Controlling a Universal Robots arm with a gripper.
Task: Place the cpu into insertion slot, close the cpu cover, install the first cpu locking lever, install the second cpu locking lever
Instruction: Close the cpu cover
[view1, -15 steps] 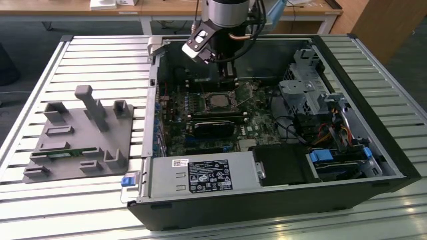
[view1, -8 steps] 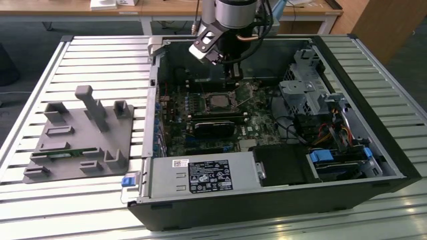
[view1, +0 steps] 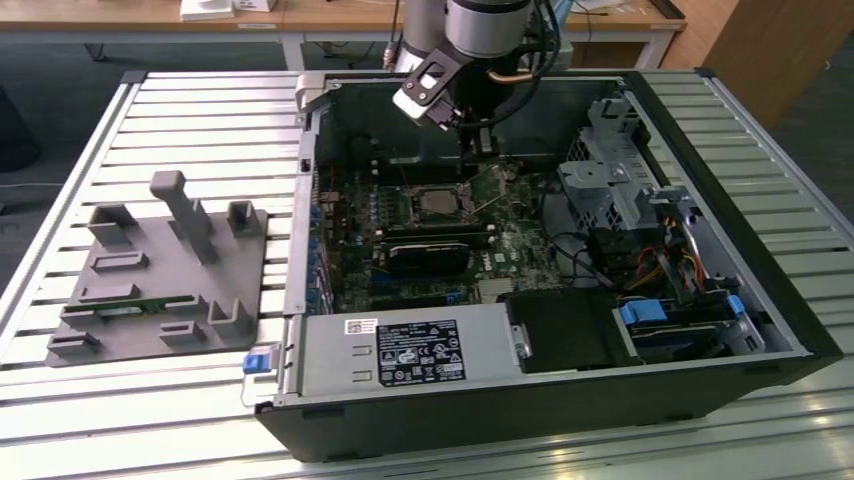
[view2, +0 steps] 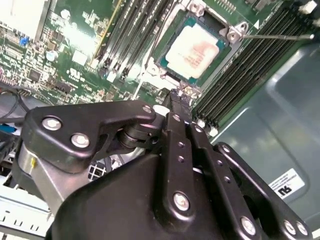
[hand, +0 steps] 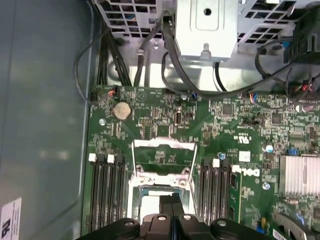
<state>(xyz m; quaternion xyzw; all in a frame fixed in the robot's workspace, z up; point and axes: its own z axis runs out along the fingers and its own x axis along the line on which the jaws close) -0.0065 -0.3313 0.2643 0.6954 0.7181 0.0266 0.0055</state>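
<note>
The cpu (view2: 195, 44), a pale square chip, lies in the insertion slot (view2: 165, 67) on the green motherboard; the slot also shows in the exterior view (view1: 434, 203). The cpu cover (hand: 164, 162), a silver frame with a cut-out middle, is swung open off the slot. My gripper (view2: 180, 96) is shut with nothing between its fingers, its tips just over the slot's edge on the cover's side (hand: 171, 201). In the exterior view the gripper (view1: 478, 152) hangs inside the case, above the slot. A thin wire locking lever (view2: 280, 36) sticks out from a corner of the slot.
The open black computer case (view1: 694, 330) rests on a slatted metal table. Memory slots (hand: 107, 190) flank the socket on both sides. A drive cage (view1: 607, 180) and cables (hand: 125, 65) crowd the exterior view's right. A grey fixture plate (view1: 160, 270) sits at the exterior view's left.
</note>
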